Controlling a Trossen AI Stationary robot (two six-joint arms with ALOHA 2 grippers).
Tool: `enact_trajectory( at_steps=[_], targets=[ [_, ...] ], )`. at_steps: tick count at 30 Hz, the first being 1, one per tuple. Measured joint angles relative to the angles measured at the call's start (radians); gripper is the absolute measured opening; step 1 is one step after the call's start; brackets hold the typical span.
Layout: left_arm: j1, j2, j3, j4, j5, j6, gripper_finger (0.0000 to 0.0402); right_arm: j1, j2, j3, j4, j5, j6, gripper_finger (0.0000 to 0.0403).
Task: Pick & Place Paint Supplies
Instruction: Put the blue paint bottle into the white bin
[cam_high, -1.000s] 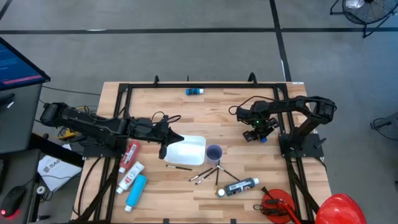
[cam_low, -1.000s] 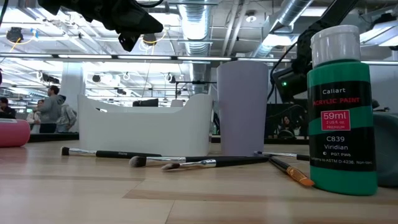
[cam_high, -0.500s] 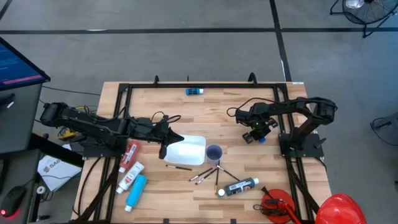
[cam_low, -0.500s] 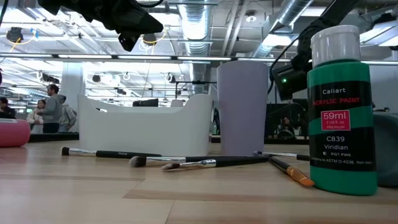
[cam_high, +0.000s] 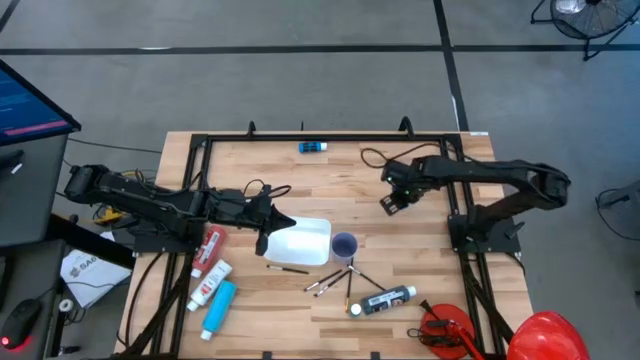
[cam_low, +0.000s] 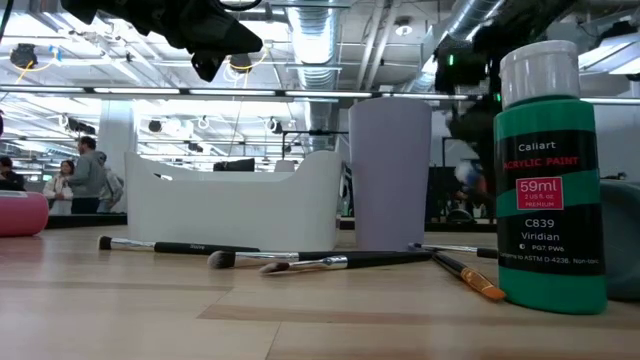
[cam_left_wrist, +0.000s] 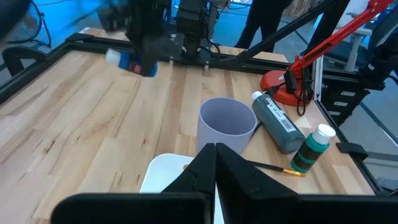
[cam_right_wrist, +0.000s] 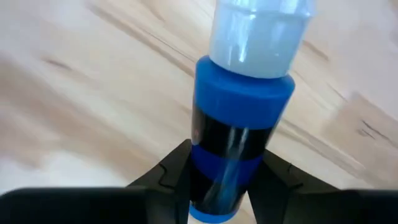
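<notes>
My right gripper (cam_high: 391, 203) hangs over the table's far right part, shut on a small blue bottle (cam_right_wrist: 239, 118) with a black label and a whitish cap. That bottle shows blurred in the left wrist view (cam_left_wrist: 132, 60). My left gripper (cam_high: 268, 224) is shut and hovers above the left end of the white tray (cam_high: 303, 244), touching nothing. A lilac cup (cam_high: 344, 245) stands beside the tray. Brushes (cam_high: 335, 281) and a dark green tube (cam_high: 388, 299) lie near it, and a green bottle (cam_left_wrist: 313, 147) stands upright. Red (cam_high: 210, 248), white (cam_high: 208, 285) and light blue (cam_high: 218, 306) tubes lie at the near left. My right gripper pinches the blue bottle's body (cam_right_wrist: 214, 177) between its two fingers (cam_right_wrist: 176, 168), close to the bottle's bottom end, with the cap end (cam_right_wrist: 258, 34) sticking out beyond them. The fingers come from above, pointing steeply down, and lie across the bottle. The bottle is lifted clear of the table.
Another small blue bottle (cam_high: 313, 147) lies at the far edge. A red tool (cam_high: 445, 330) and a red helmet-like dome (cam_high: 545, 335) sit at the near right corner. A black frame (cam_high: 330, 137) runs around the table. People stand in the room beyond.
My right gripper has risen from the table with the blue bottle and shifted a little toward the table's left and far edge, tipping to point more steeply down. The bottle, which lay on the wood, now hangs clear of it.
</notes>
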Motion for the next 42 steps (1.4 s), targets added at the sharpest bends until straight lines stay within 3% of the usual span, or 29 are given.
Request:
enact_trajectory(
  at_steps=[12,23,25,29,31,33,36,42],
  targets=[
    [0.004,0.0,0.0,0.026,0.0,0.026,0.0002,0.145,-0.165,0.115,0.225,-0.008,-0.196,0.0119],
    [0.004,0.0,0.0,0.025,0.014,0.023,0.0002,0.386,-0.047,0.284,0.479,-0.01,-0.381,0.0119],
    [0.004,0.0,0.0,0.027,0.108,0.033,0.0002,0.423,-0.004,0.313,0.525,-0.01,-0.409,0.0119],
    [-0.01,0.0,0.0,0.044,0.479,0.147,0.0002,0.479,0.098,0.373,0.57,-0.01,-0.452,0.0119],
    [-0.028,-0.004,0.0,0.051,0.561,0.161,0.0002,0.5,0.151,0.409,0.567,-0.009,-0.461,0.0119],
    [-0.037,-0.004,0.002,0.053,0.541,0.137,0.0007,0.515,0.199,0.445,0.571,-0.005,-0.461,0.0119],
    [-0.043,0.004,0.002,0.009,0.419,0.094,0.0032,0.539,0.276,0.498,0.562,0.021,-0.442,0.0119],
    [-0.039,0.012,0.001,-0.095,0.194,0.078,0.0134,0.559,0.402,0.599,0.49,0.041,-0.419,0.0119]
  ],
)
